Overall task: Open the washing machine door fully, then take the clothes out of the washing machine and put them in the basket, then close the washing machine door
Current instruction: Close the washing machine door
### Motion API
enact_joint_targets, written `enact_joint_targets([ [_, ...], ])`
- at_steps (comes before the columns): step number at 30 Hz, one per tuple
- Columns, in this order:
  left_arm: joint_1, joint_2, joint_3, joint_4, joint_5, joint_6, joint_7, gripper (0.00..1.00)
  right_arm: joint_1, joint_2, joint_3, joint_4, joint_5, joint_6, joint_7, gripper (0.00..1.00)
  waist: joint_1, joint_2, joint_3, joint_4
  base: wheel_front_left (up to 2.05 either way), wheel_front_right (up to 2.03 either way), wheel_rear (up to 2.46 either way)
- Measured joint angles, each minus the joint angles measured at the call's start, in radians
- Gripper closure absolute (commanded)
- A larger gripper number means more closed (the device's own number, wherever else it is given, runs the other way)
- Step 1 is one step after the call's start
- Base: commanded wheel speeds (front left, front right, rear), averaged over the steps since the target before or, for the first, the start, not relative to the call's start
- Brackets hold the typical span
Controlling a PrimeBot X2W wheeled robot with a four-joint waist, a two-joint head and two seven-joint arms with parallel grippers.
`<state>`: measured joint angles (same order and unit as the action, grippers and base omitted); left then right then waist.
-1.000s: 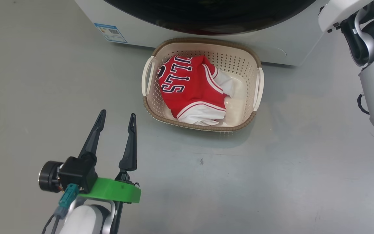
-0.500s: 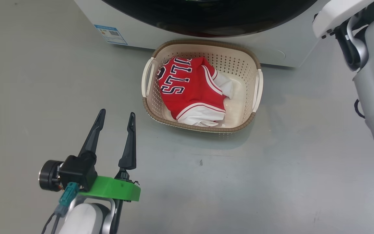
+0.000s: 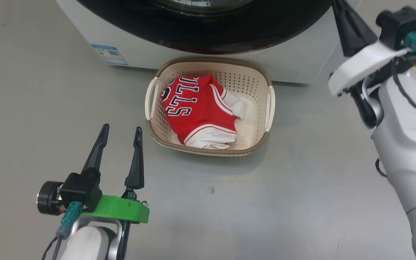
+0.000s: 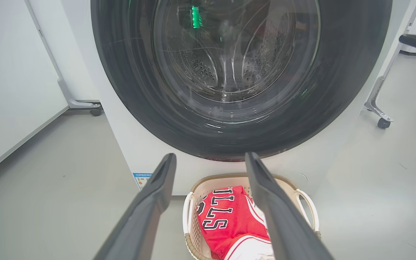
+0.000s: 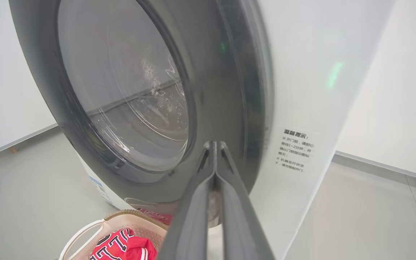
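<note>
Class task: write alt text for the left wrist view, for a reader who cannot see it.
A white washing machine, its round black door apparently shut, stands ahead with the steel drum visible through it. On the grey floor before it sits a cream basket holding red clothes, seen between the open fingers of the robot's left hand.

Floor (image 3: 302,202): grey, smooth, matte | washing machine (image 3: 294,65): stands on floor | basket (image 3: 208,152): on floor, just before washing machine's front, centred | wheeled stand foot (image 4: 383,122): on floor, beside washing machine
</note>
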<state>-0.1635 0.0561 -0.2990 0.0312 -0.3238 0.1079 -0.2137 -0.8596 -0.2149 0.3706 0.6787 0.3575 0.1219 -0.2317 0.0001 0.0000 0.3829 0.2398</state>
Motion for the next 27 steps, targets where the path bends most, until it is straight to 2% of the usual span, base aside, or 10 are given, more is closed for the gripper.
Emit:
enact_joint_targets([
  [2,0.0,0.003,0.002,0.004,0.0,0.0,0.0,0.0,0.041,0.002,-0.001,-0.008,0.011,0.0,-0.005,1.0,-0.0001,0.0,-0.011,-0.009,0.0,0.0,0.0],
  [3,0.0,0.007,0.002,0.006,0.001,0.0,0.0,0.0,0.061,0.003,-0.004,-0.012,0.015,0.0,-0.009,0.86,-0.0001,0.0,-0.016,-0.014,0.0,0.0,0.0],
  [5,0.001,0.012,0.002,0.012,0.002,0.0,0.0,0.0,0.108,0.008,-0.012,-0.016,0.029,0.0,-0.013,0.41,0.0,0.0,-0.029,-0.022,0.0,0.0,0.0],
  [6,0.001,0.015,0.003,0.015,0.002,0.0,0.0,0.0,0.132,0.01,-0.016,-0.019,0.032,0.0,-0.013,0.15,-0.0001,0.0,-0.036,-0.027,0.0,0.0,0.0],
  [7,0.002,0.017,0.003,0.018,0.003,0.0,0.0,0.0,0.155,0.012,-0.021,-0.021,0.035,0.0,-0.013,0.0,0.0,0.0,-0.043,-0.031,0.0,0.0,0.0],
  [20,0.05,0.035,0.006,0.047,0.007,0.0,0.016,0.0,0.387,0.027,-0.091,-0.081,0.082,-0.012,-0.016,0.0,-0.0001,0.0,-0.146,-0.087,0.0,0.0,0.0],
  [27,0.091,0.048,0.01,0.054,0.007,0.001,0.028,0.0,0.481,0.036,-0.108,-0.159,0.081,-0.043,-0.016,0.0,-0.0001,0.0,-0.206,-0.114,0.0,0.0,0.0],
])
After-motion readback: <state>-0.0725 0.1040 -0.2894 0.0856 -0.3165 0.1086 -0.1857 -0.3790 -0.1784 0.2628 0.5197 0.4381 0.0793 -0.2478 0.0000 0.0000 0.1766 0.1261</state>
